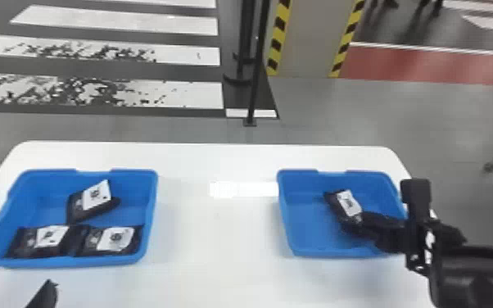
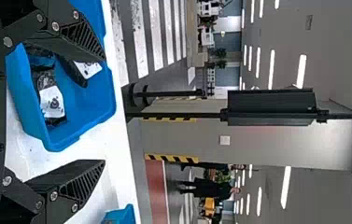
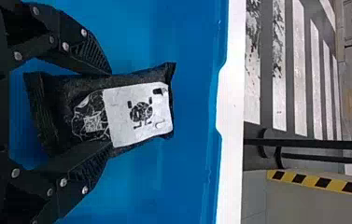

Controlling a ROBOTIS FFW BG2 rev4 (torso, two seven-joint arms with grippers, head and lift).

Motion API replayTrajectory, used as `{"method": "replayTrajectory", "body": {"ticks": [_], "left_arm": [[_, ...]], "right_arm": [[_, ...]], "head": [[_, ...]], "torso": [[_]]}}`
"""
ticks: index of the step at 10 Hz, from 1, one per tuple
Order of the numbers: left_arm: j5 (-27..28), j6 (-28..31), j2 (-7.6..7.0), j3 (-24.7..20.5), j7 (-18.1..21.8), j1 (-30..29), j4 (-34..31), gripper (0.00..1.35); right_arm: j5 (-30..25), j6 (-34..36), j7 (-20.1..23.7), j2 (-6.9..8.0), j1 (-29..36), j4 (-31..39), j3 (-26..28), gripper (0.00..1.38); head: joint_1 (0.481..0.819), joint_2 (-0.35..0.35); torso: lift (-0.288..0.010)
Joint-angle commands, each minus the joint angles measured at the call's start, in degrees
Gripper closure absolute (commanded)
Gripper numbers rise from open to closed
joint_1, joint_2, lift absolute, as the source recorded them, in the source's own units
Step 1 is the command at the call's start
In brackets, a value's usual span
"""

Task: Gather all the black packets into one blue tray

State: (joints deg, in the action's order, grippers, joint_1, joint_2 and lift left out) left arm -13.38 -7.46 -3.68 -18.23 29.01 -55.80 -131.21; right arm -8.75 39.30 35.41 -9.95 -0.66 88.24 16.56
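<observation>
The right gripper (image 3: 110, 109) clamps its fingers across the white-labelled black packet (image 3: 138, 112) in the right blue plastic tray (image 1: 283, 213), likely for transfer to the fuller left blue plastic tray (image 1: 150, 213), while the left gripper (image 2: 104, 111) has its fingers apart.

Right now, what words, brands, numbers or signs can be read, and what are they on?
No words or numbers can be read.
White label on the black packet at the right gripper: a cartoon figure; smaller marks too small to read.
Labels on three packets in the left tray: too small to read.
</observation>
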Motion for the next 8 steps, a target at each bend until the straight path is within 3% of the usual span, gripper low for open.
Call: {"method": "replayTrajectory", "body": {"ticks": [1, 3, 6, 8], "left_arm": [[0.0, 0.1, -0.01, 0.1, 0.1, 0.1, 0.1, 0.29], [0.0, 0.1, -0.01, 0.1, 0.2, 0.3, 0.2, 0.29], [-0.1, 0.1, -0.28, 0.4, 0.3, 1.0, 0.4, 0.29], [-0.2, 0.4, -0.54, 0.5, 0.7, 1.4, 0.4, 0.29]], "right_arm": [[0.1, 0.6, -0.1, -0.06, -0.5, -0.3, -0.2, 0.81], [-1.4, 2.0, -0.1, -0.06, -0.6, 0.0, -0.2, 1.24], [-3.2, 1.3, -0.1, -0.06, 0.2, 2.7, -0.2, 1.28], [-3.9, 1.1, -0.2, 0.73, 5.0, 13.4, 0.7, 1.28]], "head": [[0.695, -0.139], [0.695, -0.139], [0.695, -0.150], [0.695, -0.157]], "torso": [[-0.110], [-0.110], [-0.110], [-0.110]]}}
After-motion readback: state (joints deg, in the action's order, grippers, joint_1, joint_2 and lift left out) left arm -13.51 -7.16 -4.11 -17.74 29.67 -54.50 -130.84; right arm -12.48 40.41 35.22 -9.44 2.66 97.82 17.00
